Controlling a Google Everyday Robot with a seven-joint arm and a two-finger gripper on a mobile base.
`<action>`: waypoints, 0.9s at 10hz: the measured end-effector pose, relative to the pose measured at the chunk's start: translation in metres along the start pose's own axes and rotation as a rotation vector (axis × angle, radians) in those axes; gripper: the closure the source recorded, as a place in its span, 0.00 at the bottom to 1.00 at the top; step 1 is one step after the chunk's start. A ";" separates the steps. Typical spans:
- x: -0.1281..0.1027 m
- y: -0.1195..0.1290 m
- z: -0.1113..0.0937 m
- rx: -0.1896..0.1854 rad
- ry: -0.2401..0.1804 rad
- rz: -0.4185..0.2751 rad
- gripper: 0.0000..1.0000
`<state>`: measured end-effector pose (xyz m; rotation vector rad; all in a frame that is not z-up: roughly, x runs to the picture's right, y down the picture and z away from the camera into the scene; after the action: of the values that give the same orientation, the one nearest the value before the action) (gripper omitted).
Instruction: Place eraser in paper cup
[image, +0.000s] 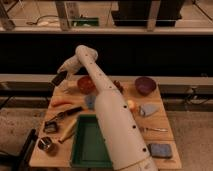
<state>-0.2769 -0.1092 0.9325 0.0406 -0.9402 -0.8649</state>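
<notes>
My gripper (59, 79) hangs over the back left corner of the wooden table (165, 132), at the end of the white arm (112, 120) that reaches up the middle of the view. It is shut on the eraser (59, 78), a small dark block with a paler edge, held above the table. A small pale shape that looks like the paper cup (70, 89) stands just right of and below the gripper, next to the red bowl (86, 84). The arm partly hides this area.
A purple bowl (145, 85) is at the back right. A green tray (89, 142) lies at the front centre. A metal cup (46, 145) and dark tools (62, 115) are front left, an orange piece (62, 102) at left, a blue-grey sponge (160, 150) front right.
</notes>
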 end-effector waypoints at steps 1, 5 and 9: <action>0.000 0.000 0.001 -0.004 -0.001 0.000 1.00; 0.001 -0.001 0.004 -0.023 0.011 0.013 0.72; 0.000 -0.001 0.005 -0.034 0.020 0.015 0.29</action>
<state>-0.2812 -0.1088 0.9351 0.0127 -0.9061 -0.8649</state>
